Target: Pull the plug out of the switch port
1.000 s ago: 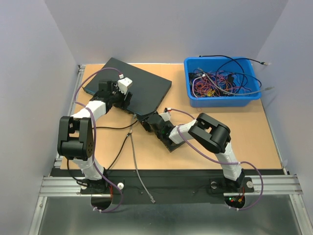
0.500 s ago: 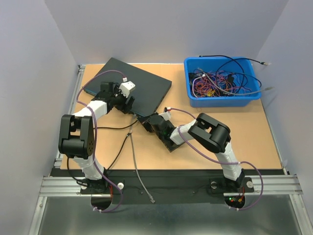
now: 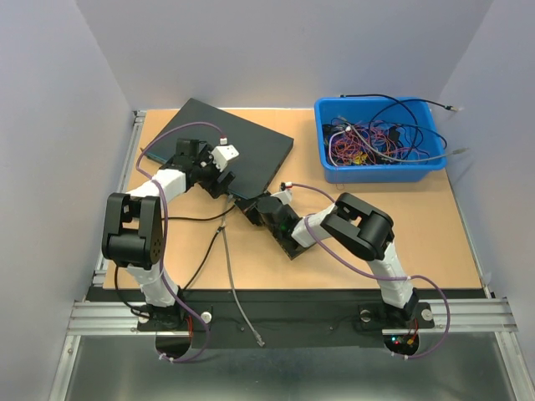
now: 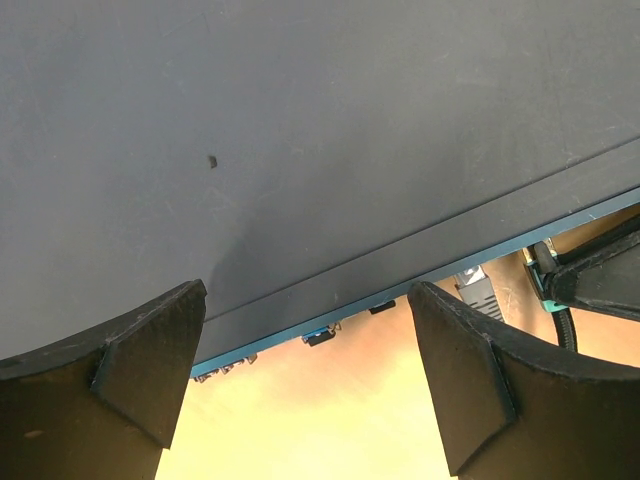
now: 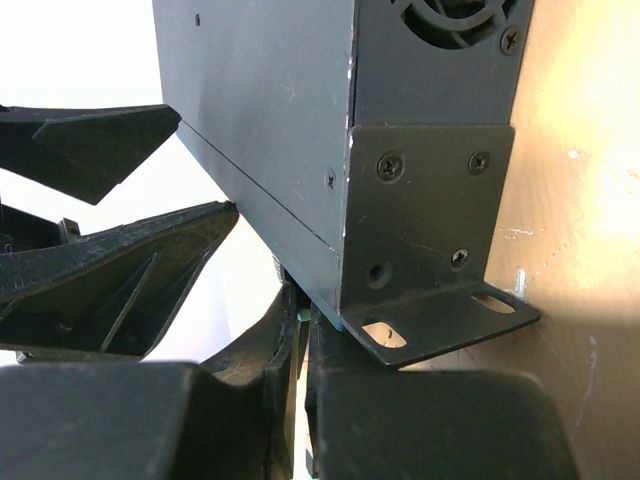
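With left jaws open over the switch (image 3: 251, 146) and right jaws closed at its front edge, the plug (image 4: 478, 289) is next to be pulled straight out.

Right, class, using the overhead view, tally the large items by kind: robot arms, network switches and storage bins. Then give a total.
Robot arms: 2, left and right
Network switches: 1, black
Storage bins: 1, blue; the cables in it are too tangled to count
Total: 4
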Robot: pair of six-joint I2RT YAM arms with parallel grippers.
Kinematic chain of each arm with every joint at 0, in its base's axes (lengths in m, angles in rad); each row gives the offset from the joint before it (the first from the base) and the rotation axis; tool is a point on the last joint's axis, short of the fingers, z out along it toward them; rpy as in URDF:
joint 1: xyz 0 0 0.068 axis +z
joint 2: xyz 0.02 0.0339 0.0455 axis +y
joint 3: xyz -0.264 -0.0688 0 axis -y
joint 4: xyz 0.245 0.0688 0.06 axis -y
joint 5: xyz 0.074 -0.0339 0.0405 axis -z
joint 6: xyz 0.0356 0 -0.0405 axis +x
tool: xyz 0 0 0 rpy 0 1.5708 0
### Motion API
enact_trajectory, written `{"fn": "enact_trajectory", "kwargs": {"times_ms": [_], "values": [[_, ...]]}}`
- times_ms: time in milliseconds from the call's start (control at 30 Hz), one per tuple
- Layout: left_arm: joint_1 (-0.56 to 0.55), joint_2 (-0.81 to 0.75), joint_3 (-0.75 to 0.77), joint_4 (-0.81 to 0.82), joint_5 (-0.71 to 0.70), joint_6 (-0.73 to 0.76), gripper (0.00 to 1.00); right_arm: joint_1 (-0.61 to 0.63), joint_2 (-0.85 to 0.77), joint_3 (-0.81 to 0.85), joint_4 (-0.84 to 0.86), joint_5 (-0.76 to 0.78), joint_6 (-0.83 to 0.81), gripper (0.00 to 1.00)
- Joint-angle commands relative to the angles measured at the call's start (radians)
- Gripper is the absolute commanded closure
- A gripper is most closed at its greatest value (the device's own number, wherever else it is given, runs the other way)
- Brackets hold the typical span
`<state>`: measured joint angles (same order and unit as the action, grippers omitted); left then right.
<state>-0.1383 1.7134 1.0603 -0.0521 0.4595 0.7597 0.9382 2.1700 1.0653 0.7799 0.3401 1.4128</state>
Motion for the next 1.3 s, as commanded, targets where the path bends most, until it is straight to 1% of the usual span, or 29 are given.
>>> {"fn": "enact_trajectory", "kwargs": {"times_ms": [0, 233, 367, 433, 667, 867, 933, 1033, 1067, 1100, 1133, 1200, 1267], "values": [[-0.001, 0.049, 0.017, -0.006, -0.039, 0.018, 0.05, -0.053, 0.063, 0.013, 0.009, -0.137, -0.008, 1.00], [0.000, 0.052, 0.023, 0.000, -0.042, 0.012, 0.05, -0.030, 0.082, 0.033, -0.036, -0.194, 0.014, 1.00], [-0.001, 0.054, 0.027, 0.001, -0.038, 0.006, 0.05, -0.022, 0.125, 0.071, -0.074, -0.260, 0.020, 0.99], [-0.001, 0.051, 0.029, 0.001, -0.032, 0.001, 0.05, -0.021, 0.139, 0.087, -0.102, -0.268, 0.015, 0.99], [0.000, 0.040, 0.058, -0.028, 0.011, -0.013, 0.06, -0.015, 0.140, 0.154, -0.234, -0.280, -0.112, 0.99], [-0.001, 0.043, 0.072, -0.040, 0.024, -0.022, 0.07, -0.015, 0.154, 0.180, -0.246, -0.331, -0.115, 1.00], [0.000, 0.041, 0.073, -0.040, 0.027, -0.023, 0.07, -0.015, 0.175, 0.206, -0.251, -0.369, -0.115, 1.00], [0.000, 0.040, 0.073, -0.043, 0.021, -0.023, 0.07, -0.016, 0.166, 0.173, -0.232, -0.325, -0.072, 0.99], [-0.001, 0.037, 0.072, -0.046, 0.019, -0.022, 0.07, -0.021, 0.145, 0.123, -0.191, -0.287, -0.043, 0.99], [0.000, 0.037, 0.069, -0.046, 0.022, -0.020, 0.07, -0.025, 0.137, 0.101, -0.168, -0.271, -0.023, 0.94], [0.000, 0.035, 0.067, -0.045, 0.021, -0.019, 0.07, -0.038, 0.129, 0.076, -0.116, -0.262, -0.006, 0.81], [0.000, 0.034, 0.067, -0.045, 0.025, -0.019, 0.07, -0.050, 0.119, 0.035, -0.062, -0.234, 0.029, 0.68], [-0.001, 0.035, 0.069, -0.045, 0.022, -0.019, 0.07, -0.067, 0.116, 0.035, -0.021, -0.224, 0.026, 0.56]]}}
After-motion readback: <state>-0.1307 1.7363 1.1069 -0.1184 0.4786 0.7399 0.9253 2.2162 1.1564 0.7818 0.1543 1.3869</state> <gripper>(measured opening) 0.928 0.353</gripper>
